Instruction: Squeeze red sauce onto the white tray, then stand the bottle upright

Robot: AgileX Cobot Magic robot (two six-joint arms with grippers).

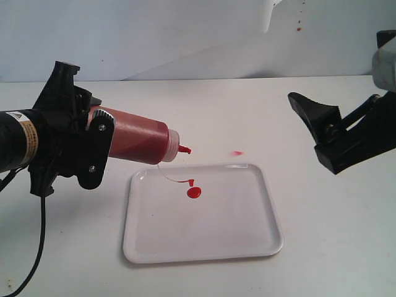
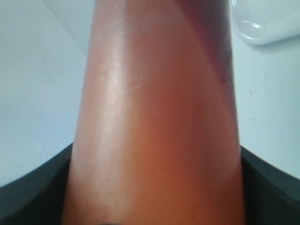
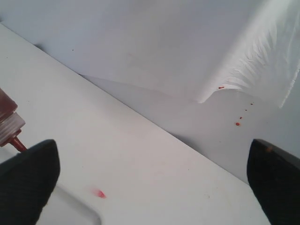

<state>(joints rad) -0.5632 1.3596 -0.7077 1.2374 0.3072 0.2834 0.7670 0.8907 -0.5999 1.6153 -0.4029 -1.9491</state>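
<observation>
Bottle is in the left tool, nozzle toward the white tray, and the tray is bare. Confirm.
Not bare: the exterior view shows a red sauce blob on the white tray. The left tool does hold the bottle, nozzle toward the tray.

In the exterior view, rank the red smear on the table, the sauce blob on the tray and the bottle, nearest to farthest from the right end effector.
From the right end effector:
1. Red smear, on the table just off the tray.
2. Sauce blob, on the tray's back part.
3. Bottle, far left.
</observation>
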